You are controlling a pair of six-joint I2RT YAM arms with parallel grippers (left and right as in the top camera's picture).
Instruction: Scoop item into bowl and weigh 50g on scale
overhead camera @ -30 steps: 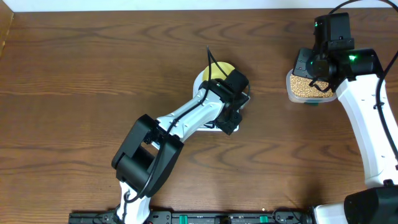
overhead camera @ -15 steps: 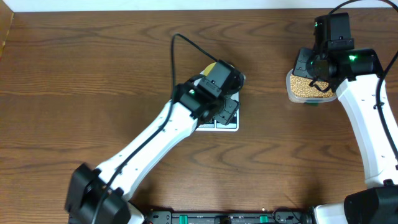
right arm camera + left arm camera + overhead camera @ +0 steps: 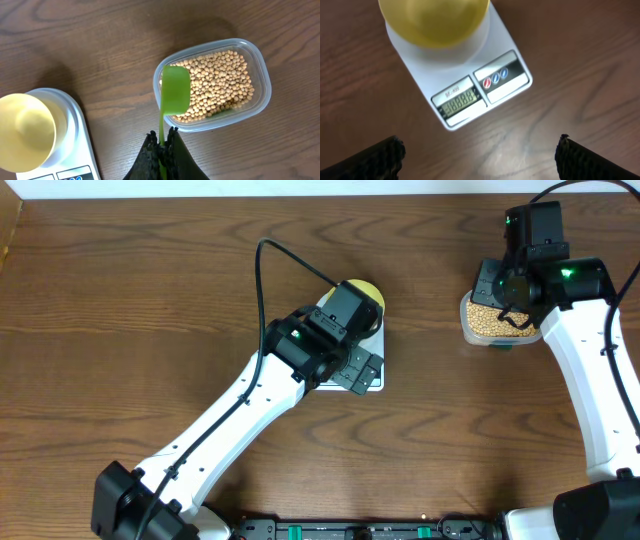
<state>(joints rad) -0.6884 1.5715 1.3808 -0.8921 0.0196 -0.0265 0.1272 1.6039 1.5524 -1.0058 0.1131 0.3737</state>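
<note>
Tabletop (image 3: 120,300): left claw (image 3: 481,161) gapes, right claw (image 3: 161,139) grips scoop (image 3: 175,90).

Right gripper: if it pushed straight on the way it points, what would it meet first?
Its scoop leads, so likely the beans in the tub, or the tub's near rim; depth is unclear.

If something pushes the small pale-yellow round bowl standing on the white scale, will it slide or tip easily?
The small pale-yellow round bowl looks empty, so it is probably light and may slide easily on the smooth platform of the flat white digital scale. Tipping seems less likely, because it looks wide and low.
</note>
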